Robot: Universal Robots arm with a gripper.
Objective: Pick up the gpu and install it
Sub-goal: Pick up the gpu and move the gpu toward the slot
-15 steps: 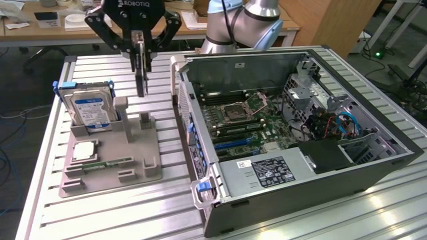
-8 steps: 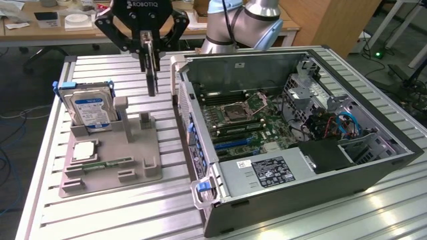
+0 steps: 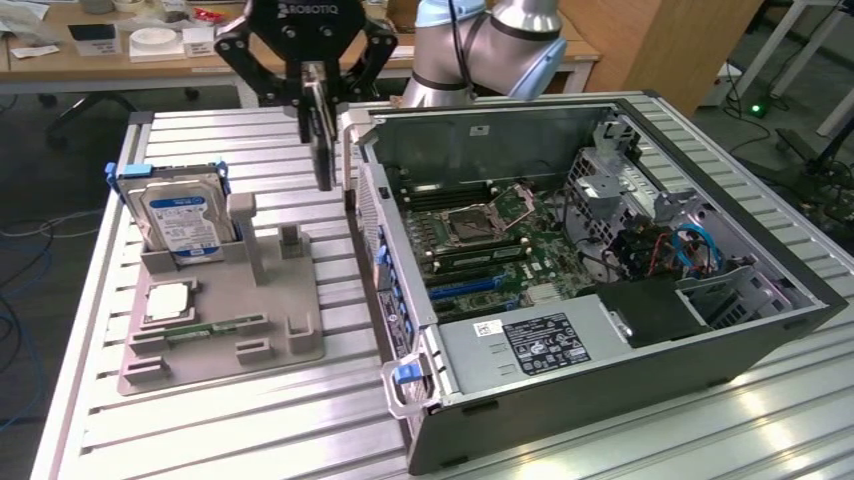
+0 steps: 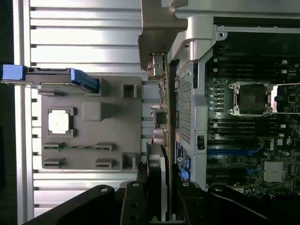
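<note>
The gpu (image 3: 324,155) hangs edge-on as a thin dark card, held by its upper end in my gripper (image 3: 318,108). It is lifted clear of the table, between the grey fixture and the near wall of the open computer case (image 3: 400,330). In the wrist view the gpu (image 4: 162,117) runs away from my gripper (image 4: 161,199), with its silver end bracket (image 4: 157,28) at the far end, just beside the case wall. The motherboard (image 3: 487,235) lies inside the case, and the card stands apart from it.
A grey fixture (image 3: 274,350) on the slatted aluminium table (image 3: 200,440) holds an upright hard drive (image 3: 180,220), a processor chip (image 3: 167,300) and a memory stick (image 3: 214,328). A power supply (image 3: 534,345) and cables (image 3: 694,250) sit inside the case.
</note>
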